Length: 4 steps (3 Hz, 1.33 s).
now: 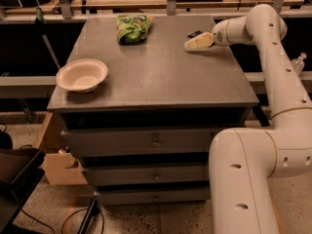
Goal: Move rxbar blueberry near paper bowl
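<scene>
The rxbar blueberry (195,33) is a small dark flat wrapper at the back right of the grey table top, partly hidden behind my gripper. My gripper (190,45) reaches in from the right, low over the table, with its pale tip just in front of and beside the bar. The paper bowl (82,75) is round and off-white and sits near the table's front left corner, far from the bar.
A green chip bag (132,28) lies at the back middle of the table (161,77). My white arm (273,82) curves down the right side. Drawers front the cabinet below. A cardboard box (58,160) stands on the floor at left.
</scene>
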Motion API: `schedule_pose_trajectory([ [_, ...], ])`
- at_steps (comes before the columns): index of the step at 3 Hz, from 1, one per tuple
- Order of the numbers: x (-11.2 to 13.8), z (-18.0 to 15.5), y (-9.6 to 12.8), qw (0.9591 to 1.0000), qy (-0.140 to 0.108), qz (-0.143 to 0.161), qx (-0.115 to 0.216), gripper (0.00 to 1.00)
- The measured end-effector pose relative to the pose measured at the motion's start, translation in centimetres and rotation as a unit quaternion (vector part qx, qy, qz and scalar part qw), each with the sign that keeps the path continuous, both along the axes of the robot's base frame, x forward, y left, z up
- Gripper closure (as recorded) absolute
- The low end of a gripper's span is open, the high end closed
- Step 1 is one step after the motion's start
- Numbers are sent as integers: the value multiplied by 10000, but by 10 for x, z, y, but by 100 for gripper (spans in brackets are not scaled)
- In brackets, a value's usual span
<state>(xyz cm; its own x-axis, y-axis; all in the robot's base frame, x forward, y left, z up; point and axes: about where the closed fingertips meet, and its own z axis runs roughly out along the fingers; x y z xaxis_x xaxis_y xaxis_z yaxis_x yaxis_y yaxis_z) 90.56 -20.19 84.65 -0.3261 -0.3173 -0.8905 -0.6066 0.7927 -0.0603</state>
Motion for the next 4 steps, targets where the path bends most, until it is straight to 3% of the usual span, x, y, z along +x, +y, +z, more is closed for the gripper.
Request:
schedule_pose_trajectory([
  [2,-1,-5,-3,9990,217,-145,-367,0],
  [3,-7,-11,-4,9990,395,-134,-149,0],
  [4,-18,-23,1,9958,759,-57,510,0],
])
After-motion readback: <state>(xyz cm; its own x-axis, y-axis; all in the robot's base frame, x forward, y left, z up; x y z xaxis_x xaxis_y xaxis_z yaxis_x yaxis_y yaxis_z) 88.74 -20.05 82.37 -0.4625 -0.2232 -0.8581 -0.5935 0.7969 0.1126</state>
